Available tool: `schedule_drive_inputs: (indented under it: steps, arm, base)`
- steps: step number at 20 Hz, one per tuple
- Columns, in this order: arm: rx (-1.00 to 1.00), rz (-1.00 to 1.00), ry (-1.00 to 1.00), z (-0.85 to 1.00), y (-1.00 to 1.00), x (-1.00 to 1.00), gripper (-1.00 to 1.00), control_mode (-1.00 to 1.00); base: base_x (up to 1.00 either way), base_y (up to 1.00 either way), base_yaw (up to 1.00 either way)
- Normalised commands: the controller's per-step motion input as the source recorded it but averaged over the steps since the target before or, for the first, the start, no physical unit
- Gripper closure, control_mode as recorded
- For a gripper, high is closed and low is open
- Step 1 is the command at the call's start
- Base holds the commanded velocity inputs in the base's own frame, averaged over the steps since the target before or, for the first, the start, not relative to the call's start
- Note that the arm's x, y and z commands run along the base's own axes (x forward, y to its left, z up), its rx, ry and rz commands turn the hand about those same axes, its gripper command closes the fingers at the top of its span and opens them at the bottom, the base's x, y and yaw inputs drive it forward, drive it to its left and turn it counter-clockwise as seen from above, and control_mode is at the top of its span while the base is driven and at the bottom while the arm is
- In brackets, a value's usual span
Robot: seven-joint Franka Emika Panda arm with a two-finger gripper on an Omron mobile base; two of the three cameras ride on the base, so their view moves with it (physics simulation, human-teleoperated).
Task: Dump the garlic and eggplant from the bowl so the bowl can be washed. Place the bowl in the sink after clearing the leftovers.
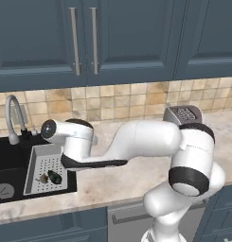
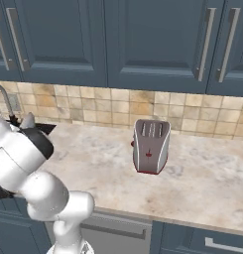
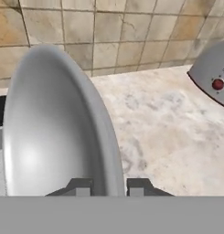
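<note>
Beige marble-patterned counter (image 1: 136,175) runs under my arm, backed by a wall of tan and sand tiles (image 1: 112,101), with dark blue cabinet doors (image 1: 84,38) above carrying long metal handles. At the left the black sink (image 1: 8,165) is sunk into the counter, its curved chrome faucet (image 1: 12,118) rising at the back edge. A grey perforated tray (image 1: 41,165) sits at the sink's right side, and in its near corner lie the dark eggplant (image 1: 54,177) and, just beside it on the left, the small tan garlic (image 1: 42,178).

My gripper (image 3: 109,186) is clamped on the rim of the bowl (image 3: 49,128): in the hand view one fingertip sits inside the rim and the other outside it. That silver bowl is tipped steeply on edge, its shiny hollow bare. From the left base view my wrist hangs above the tray's right edge. A silver toaster (image 2: 151,145) stands on the counter well to the right, near the tiles.
</note>
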Motion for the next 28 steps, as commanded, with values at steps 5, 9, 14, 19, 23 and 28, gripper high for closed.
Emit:
schedule_drive_inputs:
  steps: [5,9,14,19,23,28]
  arm:
    - [0.59,-0.01,-0.03,0.28,-1.0,-0.12,1.0,-1.0]
    - [0.54,0.0,0.0,0.36,-1.0,-0.02,1.0,-1.0]
    - [0.47,0.06,0.19,0.11,-1.0,0.0,1.0,-1.0]
    - [0.38,0.07,0.08,0.0,-0.93,-0.09,1.0,-1.0]
    - [0.08,0.0,0.0,0.0,-0.1,0.0,1.0,-1.0]
    - [0.0,0.0,0.0,0.0,0.0,0.0,1.0,-1.0]
  base:
    - [0.0,0.0,0.0]
    - [0.0,0.0,0.0]
    - [0.0,0.0,0.0]
    - [0.0,0.0,0.0]
    - [0.0,0.0,0.0]
    - [0.0,0.0,0.0]
